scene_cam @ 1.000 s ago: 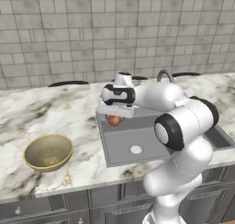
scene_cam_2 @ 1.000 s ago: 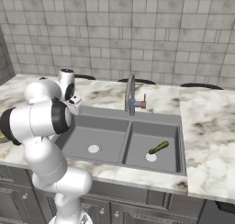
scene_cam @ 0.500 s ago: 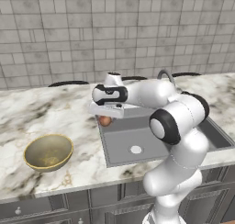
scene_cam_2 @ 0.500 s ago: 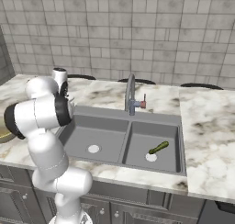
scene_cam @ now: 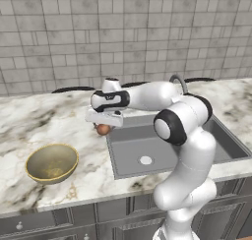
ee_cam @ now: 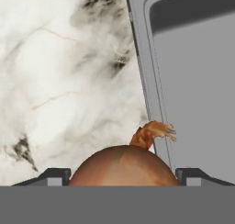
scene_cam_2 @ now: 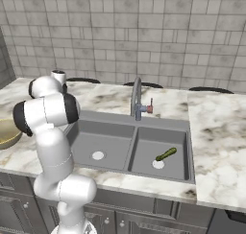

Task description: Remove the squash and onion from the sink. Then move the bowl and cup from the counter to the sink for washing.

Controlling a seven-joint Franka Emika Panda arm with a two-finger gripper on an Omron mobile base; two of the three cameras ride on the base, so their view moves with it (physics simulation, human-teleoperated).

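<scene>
Gripping onion (ee_cam: 123, 165), gripper (ee_cam: 123, 176) wide.

Marble desk (scene_cam: 44, 121) white with grey-brown veins, running under the grey tiled wall (scene_cam: 123, 32). Dark cabinet fronts (scene_cam: 59, 224) below the desk edge (small knobs on them). Black curved rims along the desk's far edge.

My tool (scene_cam: 103, 128) covers the top of the onion (scene_cam: 102, 130) in the left base view, and the hand view's bottom edge crops it. In the right base view, the picture's left edge crops much of the bowl (scene_cam_2: 6, 133).
</scene>
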